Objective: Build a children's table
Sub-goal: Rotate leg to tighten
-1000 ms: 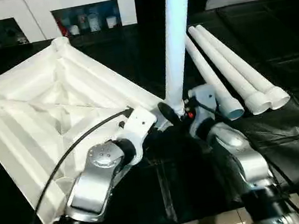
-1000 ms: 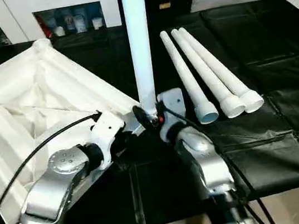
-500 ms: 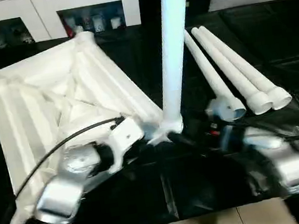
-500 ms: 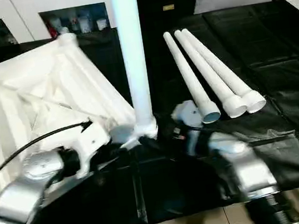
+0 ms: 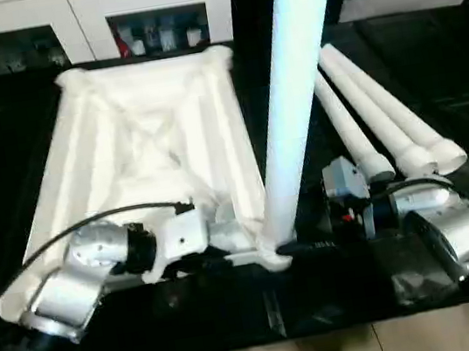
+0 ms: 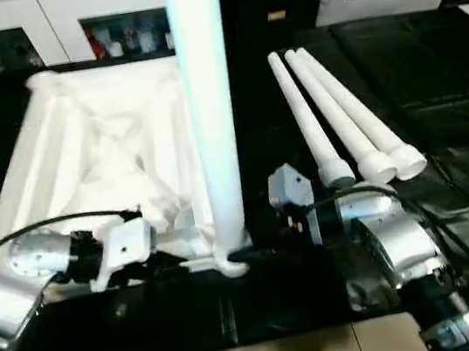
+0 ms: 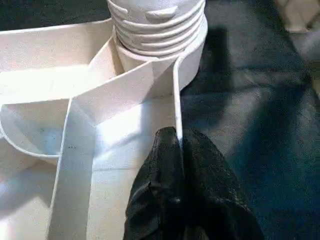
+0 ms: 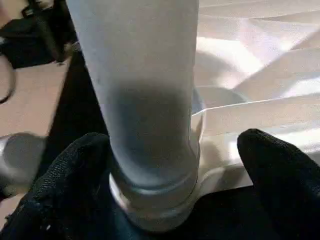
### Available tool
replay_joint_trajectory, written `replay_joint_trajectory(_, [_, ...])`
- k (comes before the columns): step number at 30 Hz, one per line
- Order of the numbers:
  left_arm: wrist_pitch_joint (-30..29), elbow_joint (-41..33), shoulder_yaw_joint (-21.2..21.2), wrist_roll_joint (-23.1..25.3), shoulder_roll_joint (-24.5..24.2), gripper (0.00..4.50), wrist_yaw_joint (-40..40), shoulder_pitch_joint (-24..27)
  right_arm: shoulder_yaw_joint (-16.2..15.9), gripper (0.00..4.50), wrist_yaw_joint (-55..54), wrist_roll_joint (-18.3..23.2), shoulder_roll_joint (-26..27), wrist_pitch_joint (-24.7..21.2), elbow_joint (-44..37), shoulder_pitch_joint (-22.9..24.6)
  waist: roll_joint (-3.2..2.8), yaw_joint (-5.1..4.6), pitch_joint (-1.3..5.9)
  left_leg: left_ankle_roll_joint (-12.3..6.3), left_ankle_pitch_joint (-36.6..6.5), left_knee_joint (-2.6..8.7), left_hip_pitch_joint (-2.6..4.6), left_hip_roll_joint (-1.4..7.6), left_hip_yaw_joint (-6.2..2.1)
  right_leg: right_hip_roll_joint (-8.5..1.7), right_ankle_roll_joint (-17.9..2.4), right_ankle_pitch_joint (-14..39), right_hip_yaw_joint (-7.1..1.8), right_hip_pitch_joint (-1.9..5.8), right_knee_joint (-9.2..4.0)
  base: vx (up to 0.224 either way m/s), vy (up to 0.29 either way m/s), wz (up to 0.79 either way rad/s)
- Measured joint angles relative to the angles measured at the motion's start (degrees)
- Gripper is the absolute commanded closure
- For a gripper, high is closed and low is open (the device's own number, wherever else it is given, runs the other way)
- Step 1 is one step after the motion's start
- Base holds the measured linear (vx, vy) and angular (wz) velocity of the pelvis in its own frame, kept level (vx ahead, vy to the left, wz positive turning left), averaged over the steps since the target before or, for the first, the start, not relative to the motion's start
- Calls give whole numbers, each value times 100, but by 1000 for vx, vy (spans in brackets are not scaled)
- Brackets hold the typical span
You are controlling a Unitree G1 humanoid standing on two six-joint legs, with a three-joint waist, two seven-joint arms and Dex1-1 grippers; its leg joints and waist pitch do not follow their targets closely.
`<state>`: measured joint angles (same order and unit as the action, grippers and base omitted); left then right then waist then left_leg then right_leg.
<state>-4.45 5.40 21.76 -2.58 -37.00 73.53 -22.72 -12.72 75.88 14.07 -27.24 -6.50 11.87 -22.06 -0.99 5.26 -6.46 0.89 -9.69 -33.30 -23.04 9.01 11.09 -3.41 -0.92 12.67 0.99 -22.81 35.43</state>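
The children's table [image 5: 150,144] lay upside down on the black surface [image 5: 431,75], ribbed underside up, with one tube leg [image 5: 295,105] standing upright in the near corner socket [image 7: 155,30]. The left gripper [image 7: 175,150] had its fingers clamped on a thin rib of the top just beside that socket. The right gripper [image 8: 175,165] had its fingers wide apart around the leg's base — not gripping it. Three more legs [image 6: 342,124] lay side by side on the surface to the right. The risk, as I judged it: if the thread was only partly seated, the unsupported leg could lean or topple, and any tug on the rib would tip the top and worsen it.
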Motion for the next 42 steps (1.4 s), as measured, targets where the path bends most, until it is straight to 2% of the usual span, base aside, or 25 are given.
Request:
replay_joint_trajectory(9, [394,301,119,8,-2,450,240,-175,-351,5,327,-3,94,43,2,-1,1,-8,0,5,-3,-24,0,6,0,0,0,0,-1,-5,29,0,0,0])
replay_joint_trajectory(12, [487,380,134,8,10,450,253,-195,-352,40,341,-1,184,38,44,-38,0,-8,0,7,-2,-29,1,9,0,0,0,0,-1,-6,38,0,0,0])
replay_joint_trajectory(15, [538,429,158,8,20,450,274,-229,-353,52,350,5,187,10,75,-88,0,-1,0,8,-2,-30,1,9,1,0,0,0,-1,-5,39,0,0,0])
replay_joint_trajectory(16, [555,445,159,8,23,450,292,-238,-353,77,366,9,187,-19,75,-99,0,-1,0,8,-3,-29,1,9,2,0,0,0,-1,-5,39,0,0,0])
replay_joint_trajectory(19, [602,485,173,3,23,450,364,-264,-353,84,396,15,183,-82,84,-123,0,8,0,8,-3,-28,1,9,2,0,0,1,0,-6,38,0,0,0])
replay_joint_trajectory(21, [636,505,173,2,23,450,379,-269,-353,118,420,18,183,-90,84,-123,0,18,0,8,-3,-28,1,10,2,0,0,1,0,-6,38,0,0,0])
replay_joint_trajectory(27, [724,572,179,0,23,450,430,-307,-355,169,428,60,190,-103,181,-153,0,17,0,8,-3,-31,1,10,3,0,0,1,0,-5,39,0,0,0])
replay_joint_trajectory(29, [737,582,177,0,23,450,437,-309,-354,173,428,65,195,-122,181,-154,0,17,0,8,-3,-30,2,10,3,0,0,1,0,-5,39,0,0,0])
replay_joint_trajectory(37, [677,555,145,-23,23,450,435,-282,-342,188,394,111,207,-188,144,-100,0,17,0,9,-3,-25,3,11,3,0,0,1,0,-4,35,0,0,0])
replay_joint_trajectory(40, [505,479,81,-57,23,450,412,-222,-289,189,277,146,253,-255,47,5,-1,6,0,9,-4,-22,3,11,5,1,0,1,0,-6,33,0,0,0])
replay_joint_trajectory(42, [123,274,-10,-53,45,450,232,-115,-163,189,-34,176,444,-410,-74,195,1,-1,2,11,-3,-19,12,14,5,3,0,1,0,-1,34,0,0,0])
